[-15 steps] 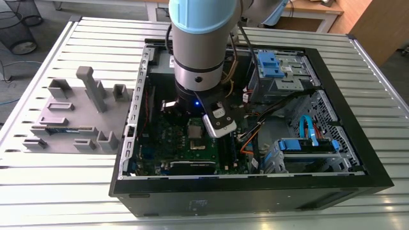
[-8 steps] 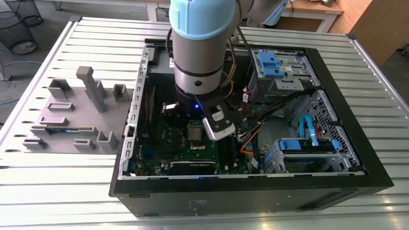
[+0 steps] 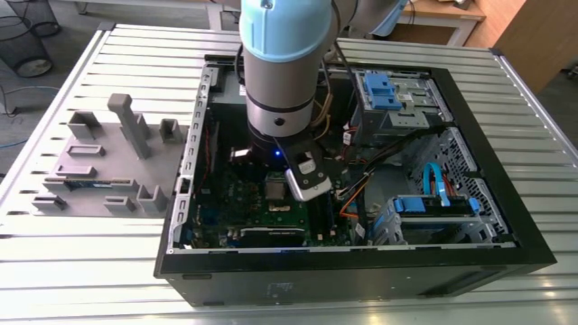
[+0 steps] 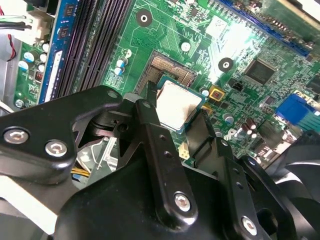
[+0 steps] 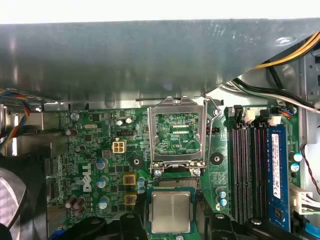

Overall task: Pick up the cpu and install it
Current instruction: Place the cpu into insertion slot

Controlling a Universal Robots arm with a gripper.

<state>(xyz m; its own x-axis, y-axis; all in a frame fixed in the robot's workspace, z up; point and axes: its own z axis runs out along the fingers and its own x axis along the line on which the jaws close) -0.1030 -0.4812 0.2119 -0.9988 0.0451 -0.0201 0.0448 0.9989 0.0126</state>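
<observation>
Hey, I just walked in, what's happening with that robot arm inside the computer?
The robot arm is reaching down into an open computer case that lies on its side. Its pincer is shut on the cpu, holding it by two opposite edges just over the motherboard. The socket has its metal frame flipped open. Part of its contact field shows beside the chip, so the cpu does not look seated yet.

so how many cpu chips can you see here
1: the cpu, gripped between the jaws just beside the open socket, whose metal frame is flipped up. The socket itself holds no chip. Others could be hidden under the arm.
</observation>
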